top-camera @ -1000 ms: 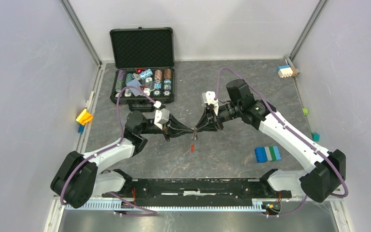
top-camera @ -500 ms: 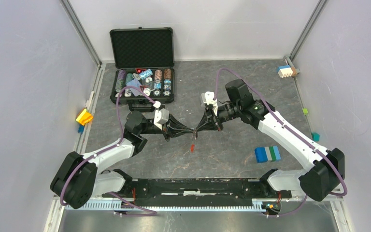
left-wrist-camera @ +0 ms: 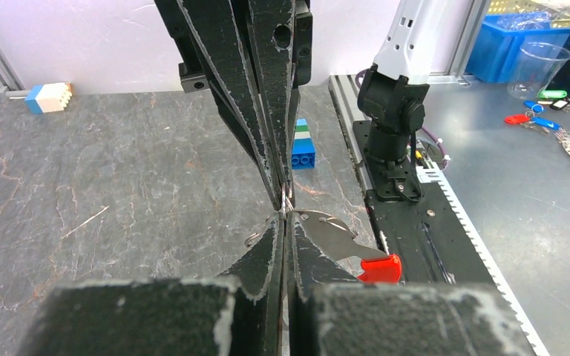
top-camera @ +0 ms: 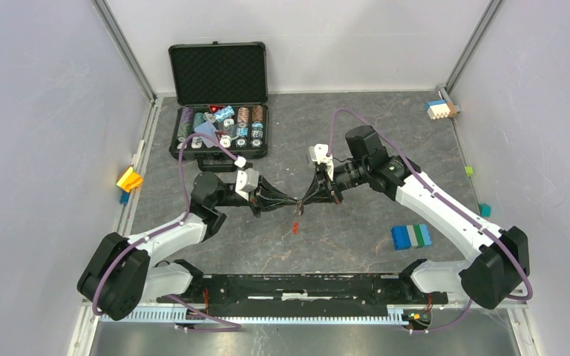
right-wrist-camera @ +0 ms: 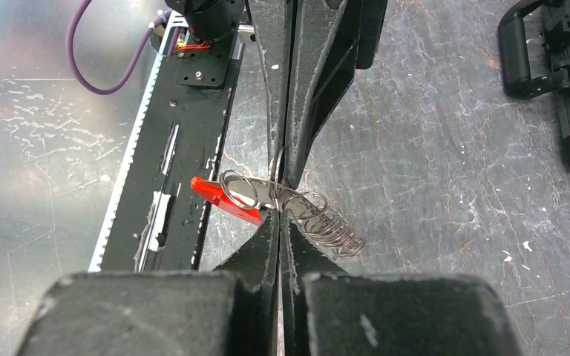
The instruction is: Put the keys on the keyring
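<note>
Right arm's wrist has barely moved since the earlier frames. Left arm looks the same, and the meeting point of the two tools hasn't shifted.

Left tool (top-camera: 289, 199) and right tool (top-camera: 308, 197) meet tip to tip above the middle of the tabletop (top-camera: 356, 256), left one pointing right, right one pointing left. Both have their fingers pressed together. Wrist views show each one pinching thin wire of the keyring (right-wrist-camera: 308, 211) at almost the same spot, tips nearly touching.

Keyring is held up between the tips. A bunch of silvery loops fans out on one side and the red tag (right-wrist-camera: 223, 196) sticks out on the other. In the top view the tag sits just on the near side of the tips. It doesn't touch the tabletop. Can't tell if a key is among the loops. A flat silvery piece shows beside the tag in the left wrist view, identity unclear.

Around them:
- An open black case (top-camera: 217, 74) sits far left, with chips (top-camera: 241, 126) in its lower half.
- A blue block (top-camera: 410, 236) lies near right, well apart from the tools.
</note>
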Robot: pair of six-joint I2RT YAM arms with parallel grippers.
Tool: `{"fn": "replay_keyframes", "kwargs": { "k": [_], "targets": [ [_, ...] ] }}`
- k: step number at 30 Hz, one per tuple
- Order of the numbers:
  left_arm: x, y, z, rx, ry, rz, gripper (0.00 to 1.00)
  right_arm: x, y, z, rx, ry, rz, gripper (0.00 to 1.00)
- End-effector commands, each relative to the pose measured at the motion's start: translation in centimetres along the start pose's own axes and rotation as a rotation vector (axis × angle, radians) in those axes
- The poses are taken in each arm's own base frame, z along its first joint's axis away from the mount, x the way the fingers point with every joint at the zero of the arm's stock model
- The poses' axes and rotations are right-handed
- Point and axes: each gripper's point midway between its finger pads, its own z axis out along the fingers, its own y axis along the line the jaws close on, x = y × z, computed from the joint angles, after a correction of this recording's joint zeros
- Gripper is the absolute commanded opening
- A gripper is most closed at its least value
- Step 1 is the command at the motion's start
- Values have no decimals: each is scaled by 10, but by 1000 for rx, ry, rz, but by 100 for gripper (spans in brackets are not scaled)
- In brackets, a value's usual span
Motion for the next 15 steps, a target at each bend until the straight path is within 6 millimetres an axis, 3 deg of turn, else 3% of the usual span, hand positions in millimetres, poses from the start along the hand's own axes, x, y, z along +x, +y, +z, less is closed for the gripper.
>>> {"fn": "replay_keyframes", "kwargs": {
  "k": [1,15],
  "targets": [
    [-21,-2,1,7,-60,75,2,-4,-1,-2,18,-14,-27,0],
    [-20,-2,1,12,-58,71,2,-3,-3,4,1,-23,0,0]
  ]
}}
